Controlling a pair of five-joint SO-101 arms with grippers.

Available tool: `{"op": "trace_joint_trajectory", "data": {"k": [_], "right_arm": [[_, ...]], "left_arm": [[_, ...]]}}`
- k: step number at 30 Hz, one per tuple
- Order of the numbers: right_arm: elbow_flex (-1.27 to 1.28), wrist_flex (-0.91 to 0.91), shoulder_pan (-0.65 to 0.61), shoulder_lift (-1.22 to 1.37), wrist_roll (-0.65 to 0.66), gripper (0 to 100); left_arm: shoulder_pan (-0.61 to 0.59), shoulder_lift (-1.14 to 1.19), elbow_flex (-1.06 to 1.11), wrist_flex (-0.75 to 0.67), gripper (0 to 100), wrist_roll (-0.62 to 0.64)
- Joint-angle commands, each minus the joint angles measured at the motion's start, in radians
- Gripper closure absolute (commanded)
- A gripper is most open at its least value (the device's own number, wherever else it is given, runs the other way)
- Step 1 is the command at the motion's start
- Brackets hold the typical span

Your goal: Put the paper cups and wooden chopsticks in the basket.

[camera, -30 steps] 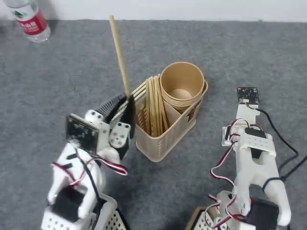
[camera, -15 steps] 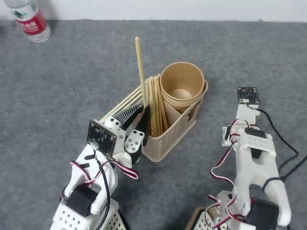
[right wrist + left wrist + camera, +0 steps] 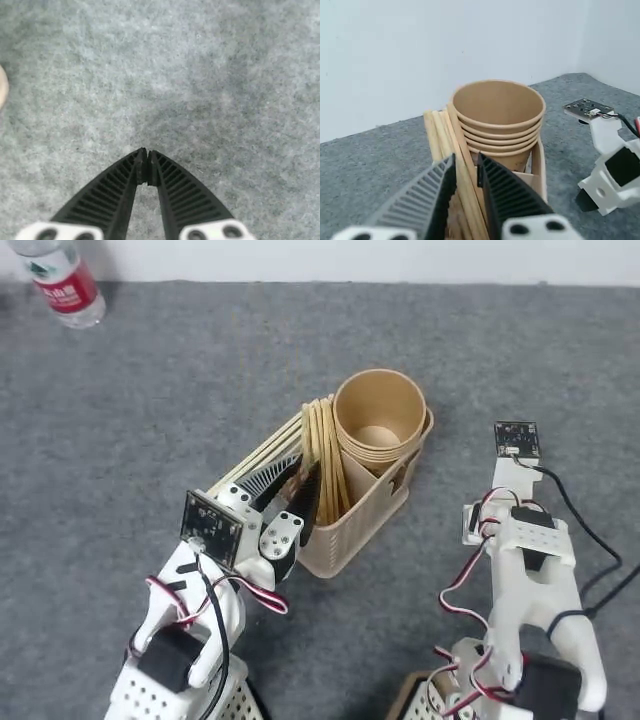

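Grey, felt-like cloth covers the counter (image 3: 150,380), and a plain white wall (image 3: 400,258) runs along its far edge. At the far left corner lies a plastic bottle (image 3: 62,280) with a red label.

About the middle of the counter stands a tan basket (image 3: 350,525), set at an angle to the counter's edges and split into two compartments. The compartment toward the far right edge holds a stack of paper cups (image 3: 380,425), nested upright and open at the top. The left wrist view shows their rims layered one over another (image 3: 497,115). The other compartment holds wooden chopsticks (image 3: 325,455) – a bundle leaning against the cup stack; a few more sticks lie on the cloth outside the basket, toward the left edge. In the left wrist view the bundle rises just beside the cups.

The left pincer (image 3: 305,468) sits at the basket's near left end, over the chopstick compartment. Its ribbed black fingers are parted by a narrow gap (image 3: 466,167), and chopsticks show through that gap. I cannot tell whether either finger touches a stick.

The right arm (image 3: 525,570) stands by the near right edge of the counter, well apart from the basket. Its pincer (image 3: 147,169) points down at bare grey cloth with the two fingertips pressed together – closed on nothing.
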Motion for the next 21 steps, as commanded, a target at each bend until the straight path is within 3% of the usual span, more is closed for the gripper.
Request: {"op": "trace_joint_trajectory", "data": {"k": [1, 11, 21], "right_arm": [[0.0, -0.015, -0.008, -0.031, 0.012, 99.1], [0.0, -0.016, -0.008, -0.031, 0.012, 99.1], [0.0, -0.015, -0.008, -0.031, 0.012, 99.1]], "left_arm": [[-0.012, -0.008, -0.012, -0.026, 93, 0.008], [-0.517, 0.077, -0.234, 0.173, 86, -0.041], [-0.657, 0.629, -0.553, 0.292, 86, -0.41]]}}
